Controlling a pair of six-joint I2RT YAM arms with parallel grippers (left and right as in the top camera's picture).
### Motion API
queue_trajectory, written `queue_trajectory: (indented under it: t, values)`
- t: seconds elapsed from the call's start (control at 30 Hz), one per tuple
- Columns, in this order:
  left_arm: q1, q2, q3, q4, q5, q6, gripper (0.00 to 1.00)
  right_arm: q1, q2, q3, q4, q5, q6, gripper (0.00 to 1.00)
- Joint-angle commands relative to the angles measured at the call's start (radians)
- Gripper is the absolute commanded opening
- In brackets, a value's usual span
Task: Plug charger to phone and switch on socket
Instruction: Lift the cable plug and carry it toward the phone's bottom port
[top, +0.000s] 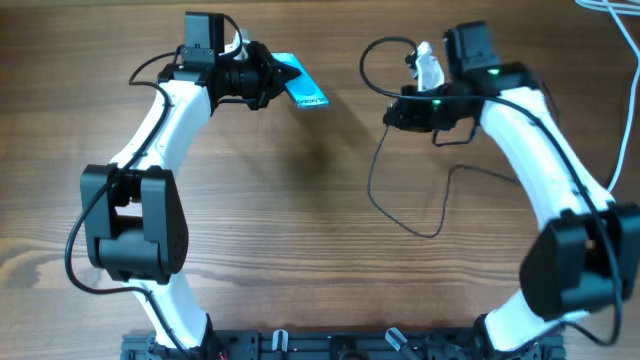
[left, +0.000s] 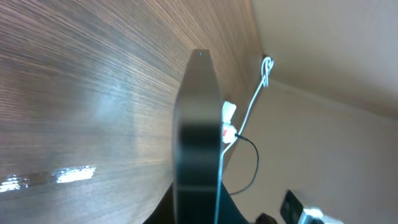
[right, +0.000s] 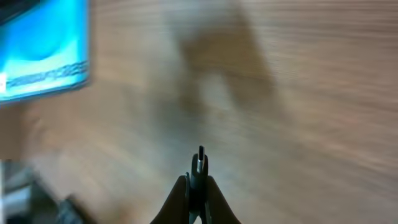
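Note:
My left gripper (top: 278, 78) is shut on the phone (top: 302, 83), holding it off the table on its edge at the upper left; its cyan screen shows overhead. In the left wrist view the phone (left: 198, 137) is seen edge-on between the fingers. My right gripper (top: 392, 116) is shut on the charger's connector tip (right: 199, 163), which points out from between the fingers (right: 198, 186). The thin black charger cable (top: 400, 215) loops down over the table. The phone's screen (right: 43, 53) shows at the upper left of the right wrist view. The socket (top: 428, 68) is mostly hidden behind the right arm.
A thick white lead (top: 625, 40) runs along the table's far right edge. In the left wrist view the white socket (left: 227, 121) and its white lead (left: 258, 93) lie far off, beyond the phone. Wooden table (top: 300, 220) lies between the arms.

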Motion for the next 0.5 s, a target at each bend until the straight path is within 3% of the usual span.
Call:
queue_trajectory:
  t: [0.0, 0.17, 0.3, 0.47]
  values:
    - [0.006, -0.023, 0.018, 0.008, 0.106, 0.029, 0.04, -0.026, -0.029, -0.001, -0.06, -0.238, -0.155, 0.04]
    - [0.006, -0.023, 0.018, 0.023, 0.161, 0.075, 0.04, -0.045, -0.029, -0.008, -0.142, -0.461, -0.305, 0.04]
    - [-0.003, -0.023, 0.018, 0.032, 0.161, 0.103, 0.04, -0.044, -0.029, -0.02, -0.156, -0.484, -0.307, 0.05]
    - [-0.027, -0.023, 0.018, 0.103, 0.161, 0.059, 0.04, -0.044, -0.027, -0.117, -0.032, -0.666, -0.282, 0.05]
